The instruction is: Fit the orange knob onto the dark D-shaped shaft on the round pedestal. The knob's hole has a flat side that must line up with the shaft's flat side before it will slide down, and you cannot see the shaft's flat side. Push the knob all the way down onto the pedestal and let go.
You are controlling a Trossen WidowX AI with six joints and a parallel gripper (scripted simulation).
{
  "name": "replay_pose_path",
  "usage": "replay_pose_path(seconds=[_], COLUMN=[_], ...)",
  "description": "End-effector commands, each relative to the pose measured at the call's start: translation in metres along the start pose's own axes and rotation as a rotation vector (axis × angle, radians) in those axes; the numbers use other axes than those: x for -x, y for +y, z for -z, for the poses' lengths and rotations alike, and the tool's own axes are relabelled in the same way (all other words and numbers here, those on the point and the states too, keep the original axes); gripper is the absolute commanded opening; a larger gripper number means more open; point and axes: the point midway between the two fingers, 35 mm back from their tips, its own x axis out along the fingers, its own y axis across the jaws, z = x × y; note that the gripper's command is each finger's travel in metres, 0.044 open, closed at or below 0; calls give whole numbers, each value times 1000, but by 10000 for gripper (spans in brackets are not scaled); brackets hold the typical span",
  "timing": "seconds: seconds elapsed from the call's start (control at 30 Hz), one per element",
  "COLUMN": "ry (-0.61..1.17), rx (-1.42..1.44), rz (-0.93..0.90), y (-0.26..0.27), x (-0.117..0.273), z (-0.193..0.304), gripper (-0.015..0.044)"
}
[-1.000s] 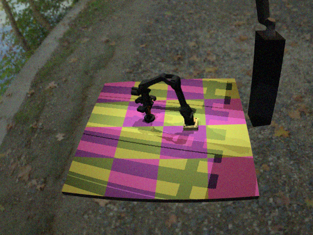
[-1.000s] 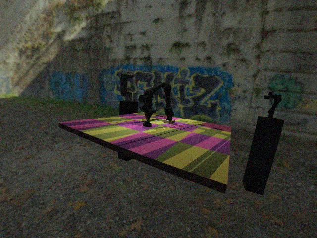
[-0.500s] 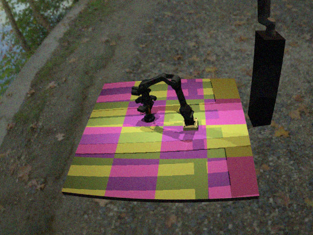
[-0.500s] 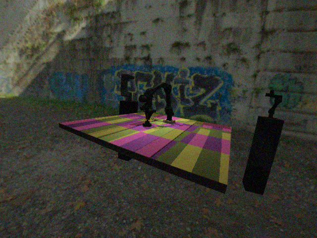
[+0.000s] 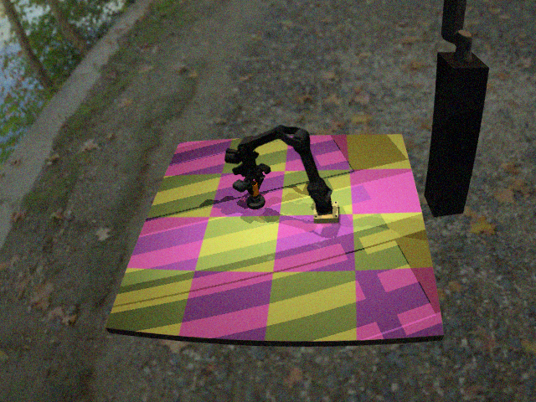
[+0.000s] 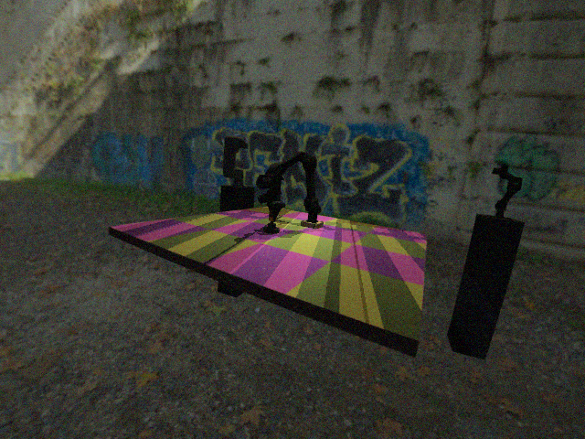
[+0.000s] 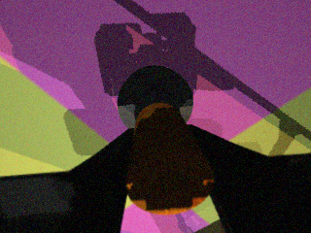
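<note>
Knob (image 5: 255,188) (image 7: 170,157), orange and roughly upright, is clamped in my gripper (image 5: 255,182) (image 6: 272,218) (image 7: 160,131), directly over the pedestal (image 5: 255,202) (image 6: 271,229) (image 7: 155,84); to its right stands the arm's base (image 5: 326,219) (image 6: 312,224). I judge twisting about the knob's long axis comes next.

From here I see my arm (image 5: 305,149) (image 6: 309,176) arched above the worktop (image 5: 311,298) (image 6: 264,264), elbow high, wrist bent over, gripper (image 5: 256,183) (image 6: 272,218) (image 7: 160,131) pointing down, its fingers parted and clamped on the orange knob (image 5: 255,188) (image 7: 170,160).
</note>
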Motion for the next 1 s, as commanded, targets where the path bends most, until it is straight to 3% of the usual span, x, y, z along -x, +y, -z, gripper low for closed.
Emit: replay_pose_path(seconds=[0.0,0.6,0.97], ry=[-3,-3,-3], rx=[-9,-9,-219], rz=[-1,-1,-2], y=[0,-1,2], x=[-1,3,2], z=[-1,-1,-2], gripper=[0,0,0])
